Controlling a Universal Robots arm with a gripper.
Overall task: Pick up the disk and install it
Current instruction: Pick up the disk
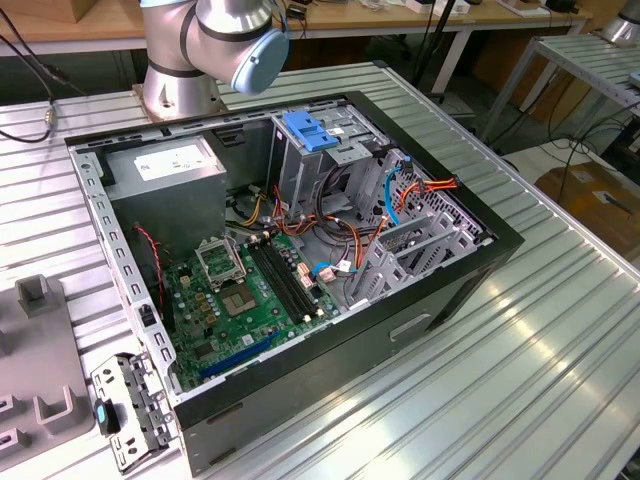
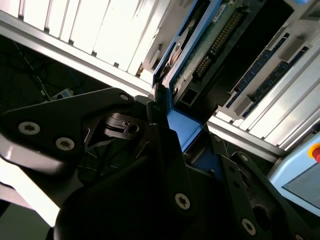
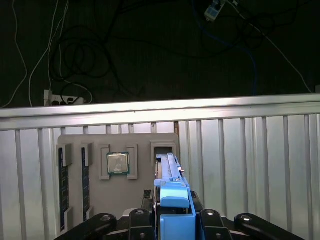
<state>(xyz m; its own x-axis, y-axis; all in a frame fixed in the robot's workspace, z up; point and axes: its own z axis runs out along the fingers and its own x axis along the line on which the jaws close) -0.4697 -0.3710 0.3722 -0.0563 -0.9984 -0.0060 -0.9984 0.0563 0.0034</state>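
In both wrist views the disk (image 3: 169, 167) (image 2: 200, 47) stands on edge in a slot of a grey holder tray (image 3: 140, 187). It is a flat drive framed by bright blue carrier rails, with its green circuit board showing in the second wrist view. My gripper (image 3: 175, 216) (image 2: 181, 131) is at the disk's near end. Its black fingers (image 3: 145, 217) press on both sides of the blue carrier, shut on it. The open computer case (image 1: 300, 250) lies on the ribbed metal table in the exterior view.
The holder tray also carries a processor chip (image 3: 118, 163) and memory sticks (image 3: 85, 182). Beyond the table edge (image 3: 160, 107) hang dark cables. Inside the case stand a tall grey cage with a blue latch (image 1: 310, 130), a motherboard (image 1: 250, 290) and orange and blue cables (image 1: 400, 195).
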